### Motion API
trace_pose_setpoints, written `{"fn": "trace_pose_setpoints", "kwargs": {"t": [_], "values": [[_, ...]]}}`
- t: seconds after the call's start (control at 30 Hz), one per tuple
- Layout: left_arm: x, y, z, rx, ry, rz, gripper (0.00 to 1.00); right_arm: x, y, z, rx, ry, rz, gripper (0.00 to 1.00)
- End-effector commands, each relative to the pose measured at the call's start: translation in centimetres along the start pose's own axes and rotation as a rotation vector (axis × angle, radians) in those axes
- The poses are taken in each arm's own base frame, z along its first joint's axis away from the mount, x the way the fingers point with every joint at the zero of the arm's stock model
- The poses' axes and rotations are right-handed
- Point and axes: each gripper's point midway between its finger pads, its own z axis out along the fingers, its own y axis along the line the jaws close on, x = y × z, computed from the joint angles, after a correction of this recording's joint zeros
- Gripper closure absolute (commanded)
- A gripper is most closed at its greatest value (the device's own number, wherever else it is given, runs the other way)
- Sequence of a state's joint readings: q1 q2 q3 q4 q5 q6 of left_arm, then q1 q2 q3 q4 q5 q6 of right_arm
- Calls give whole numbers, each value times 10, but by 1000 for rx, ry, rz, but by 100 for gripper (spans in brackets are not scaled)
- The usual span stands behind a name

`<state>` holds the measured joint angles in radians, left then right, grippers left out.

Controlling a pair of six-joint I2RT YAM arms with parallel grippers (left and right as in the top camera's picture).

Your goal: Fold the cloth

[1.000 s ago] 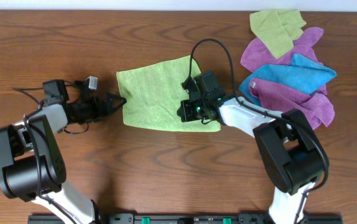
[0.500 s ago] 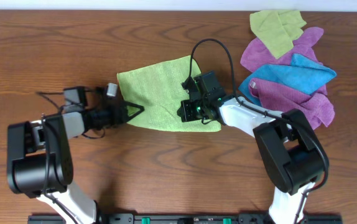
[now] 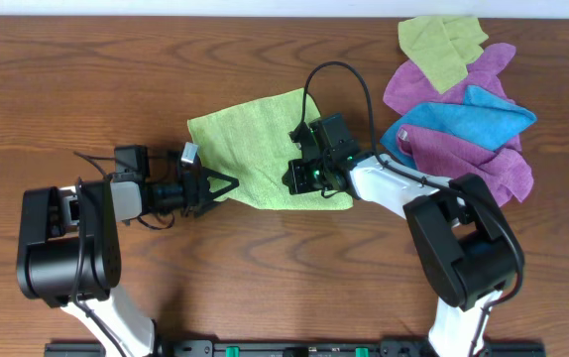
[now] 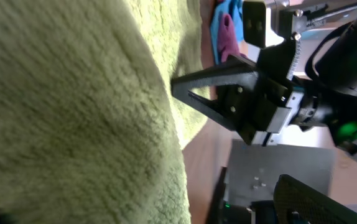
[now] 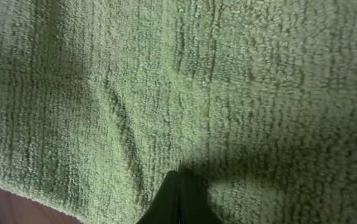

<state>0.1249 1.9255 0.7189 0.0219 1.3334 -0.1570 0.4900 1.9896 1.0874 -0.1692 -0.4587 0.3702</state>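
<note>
Because the cloth [image 3: 260, 139] is a light, limp microfibre square with a fuzzy pile, it is likely to sag and crease wherever it is unsupported. It will probably drag on the table [image 3: 265, 59] rather than slide freely. The sound place to take hold is judged to be a corner, or the hem close beside one, pinched through the full thickness.

Position: the cloth lies near the middle of the table, mostly flat and slightly skewed. It is only slightly apart from the heap of other cloths [image 3: 463, 99] in purple, blue and olive at the far right.

Arm poses: the left gripper [image 3: 227, 183] reaches in low along the table. Its wrist is rolled so that one triangular finger shows side-on from overhead, with the tip at the cloth's near-left edge. Its wrist view is partly filled by pile close against the lens, and its jaws stand wide apart, not pinching the hem.

The right gripper [image 3: 306, 177] comes in from the right, pitched down over the cloth's near-right part. In its wrist view the fingers meet in a single dark point with no fabric visible between them (contact with the weave is uncertain).
</note>
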Motion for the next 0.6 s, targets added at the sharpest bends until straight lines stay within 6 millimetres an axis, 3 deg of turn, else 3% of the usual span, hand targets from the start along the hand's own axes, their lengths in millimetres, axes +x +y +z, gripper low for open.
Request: {"fn": "trace_pose_setpoints", "kwargs": {"t": [0.0,0.13,0.53,0.57], "values": [[20,12,6,17,38,-95,4,7,-12,5,14,26,8,99],[16,6,5,50,36,-85,4,7,-12,5,14,26,8,98],[-21,-18,3,130,-23,-28,0,7,-12,5,14,27,9,99],[-21,-18,3,130,-23,-30,5,7,-12,5,14,27,9,99]]}}
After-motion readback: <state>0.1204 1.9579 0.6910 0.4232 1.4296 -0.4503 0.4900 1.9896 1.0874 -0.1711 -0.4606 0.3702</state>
